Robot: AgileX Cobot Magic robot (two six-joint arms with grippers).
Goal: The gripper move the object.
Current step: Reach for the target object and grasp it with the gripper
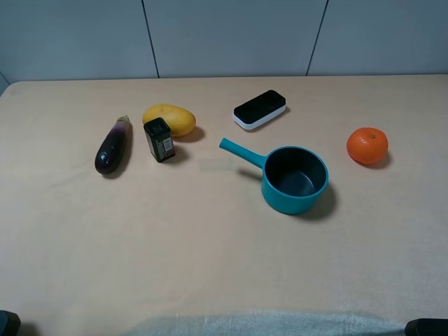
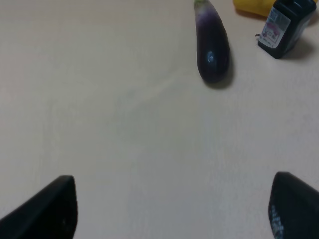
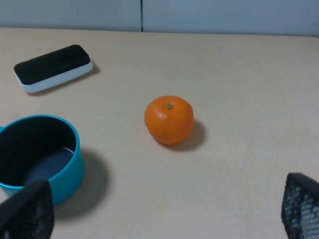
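Observation:
The object, a small round orange fruit (image 1: 367,145), lies on the tan table (image 1: 210,238) at the right, to the right of the teal pot (image 1: 295,179). In the right wrist view the orange (image 3: 169,119) lies ahead of my right gripper (image 3: 164,214), well apart from it. That gripper's two dark fingers (image 3: 27,211) stand wide apart and hold nothing. My left gripper (image 2: 169,214) is also open and empty, high over bare table short of the eggplant (image 2: 212,42). In the high view only dark bits of the arms show at the bottom corners.
A purple eggplant (image 1: 113,145), a small black box (image 1: 159,139) and a yellow mango (image 1: 169,119) lie at the left. A black-and-white eraser (image 1: 260,109) lies behind the pot, whose handle points left. A grey wall runs along the table's far edge.

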